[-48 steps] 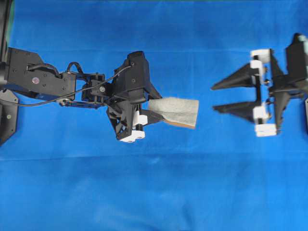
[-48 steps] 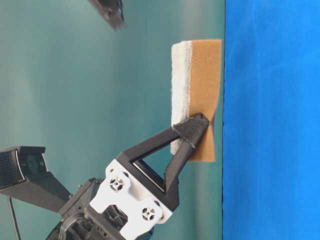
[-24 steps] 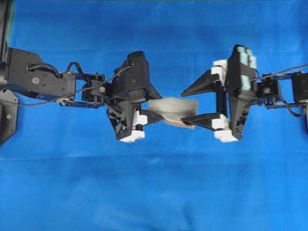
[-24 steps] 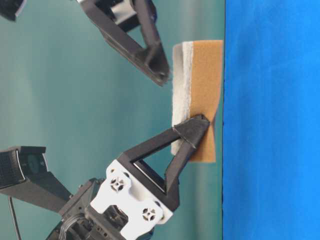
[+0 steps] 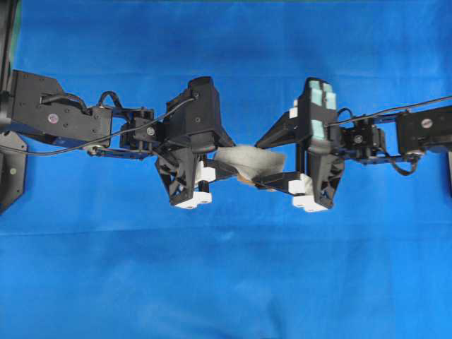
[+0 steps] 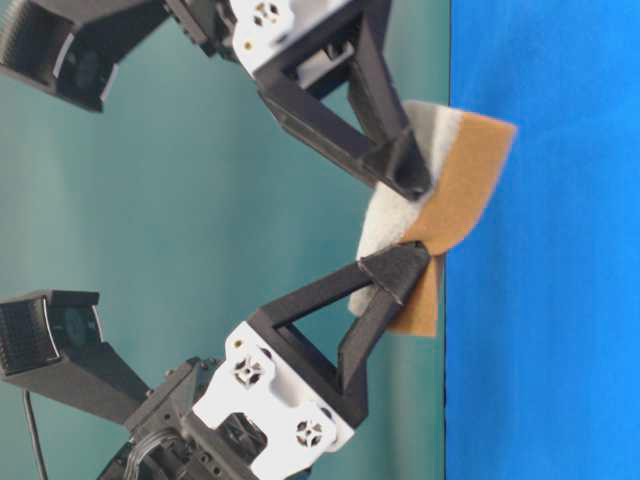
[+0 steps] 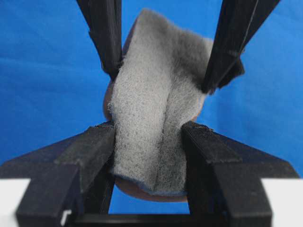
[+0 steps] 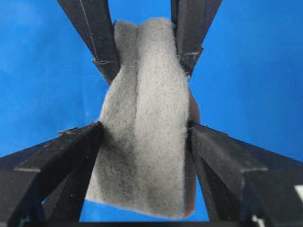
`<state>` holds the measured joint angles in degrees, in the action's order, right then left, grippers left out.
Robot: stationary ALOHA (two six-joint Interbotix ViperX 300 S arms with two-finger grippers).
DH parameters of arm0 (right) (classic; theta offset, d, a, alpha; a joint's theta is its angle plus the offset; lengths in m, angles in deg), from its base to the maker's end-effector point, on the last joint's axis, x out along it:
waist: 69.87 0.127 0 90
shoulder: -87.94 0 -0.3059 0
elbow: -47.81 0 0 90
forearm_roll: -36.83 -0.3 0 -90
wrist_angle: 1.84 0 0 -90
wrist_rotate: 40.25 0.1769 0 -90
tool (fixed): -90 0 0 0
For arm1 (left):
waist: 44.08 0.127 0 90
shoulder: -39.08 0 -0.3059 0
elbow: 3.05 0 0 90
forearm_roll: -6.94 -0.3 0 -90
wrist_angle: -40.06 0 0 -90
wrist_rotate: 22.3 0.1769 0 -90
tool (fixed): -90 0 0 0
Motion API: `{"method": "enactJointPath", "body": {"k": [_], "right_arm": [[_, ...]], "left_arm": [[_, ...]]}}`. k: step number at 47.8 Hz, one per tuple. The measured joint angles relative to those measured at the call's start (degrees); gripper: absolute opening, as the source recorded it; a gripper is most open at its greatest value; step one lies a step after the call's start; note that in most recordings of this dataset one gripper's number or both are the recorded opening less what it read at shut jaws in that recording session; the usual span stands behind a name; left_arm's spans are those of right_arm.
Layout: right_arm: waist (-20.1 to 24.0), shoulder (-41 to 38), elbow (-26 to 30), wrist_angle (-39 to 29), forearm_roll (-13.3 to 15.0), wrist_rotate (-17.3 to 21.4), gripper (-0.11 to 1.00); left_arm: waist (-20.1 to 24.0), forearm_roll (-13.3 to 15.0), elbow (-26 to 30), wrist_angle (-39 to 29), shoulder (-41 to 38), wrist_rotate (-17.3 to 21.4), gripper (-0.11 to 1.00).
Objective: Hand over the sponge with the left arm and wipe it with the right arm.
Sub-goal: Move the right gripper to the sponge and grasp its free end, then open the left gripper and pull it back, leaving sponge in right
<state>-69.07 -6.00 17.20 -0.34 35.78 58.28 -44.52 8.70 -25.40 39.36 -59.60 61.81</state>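
Two black robot arms met over the blue bench, one grey-topped, tan-backed sponge bent between them; left fingers clamped it, right fingers touched its sides, spread wide.

sponge edges partly covered from overhead by both grippers' finger bodies, orange-tan underside mostly unseen there, left arm base cut by frame edge, right arm cut likewise, wrist views crop finger roots
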Motion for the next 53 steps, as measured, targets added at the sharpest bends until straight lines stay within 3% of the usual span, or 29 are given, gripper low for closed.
{"method": "enactJointPath", "body": {"k": [20,25,32,45,47,53], "right_arm": [[-0.1,-2.2,1.8,-3.0,0.0,-0.2,0.71],[-0.1,-2.2,1.9,-3.2,0.1,-0.4,0.58],[-0.1,-1.8,1.9,-3.7,0.2,-0.8,0.25],[0.2,0.5,1.9,-5.8,0.3,-0.9,0.23],[0.3,0.9,1.9,-6.2,0.3,-1.0,0.23],[0.5,1.5,1.8,-6.6,0.7,-1.0,0.23]], "left_arm": [[0.3,0.0,0.0,0.0,0.0,-0.2,0.34],[0.4,0.0,0.0,0.0,-0.1,0.0,0.34],[0.2,0.0,0.0,0.0,-0.1,0.4,0.28],[0.2,0.0,0.0,0.4,0.1,0.4,0.27],[0.2,0.0,0.0,0.5,0.4,0.4,0.31],[0.1,0.0,-1.1,1.5,2.3,0.7,0.68]]}}
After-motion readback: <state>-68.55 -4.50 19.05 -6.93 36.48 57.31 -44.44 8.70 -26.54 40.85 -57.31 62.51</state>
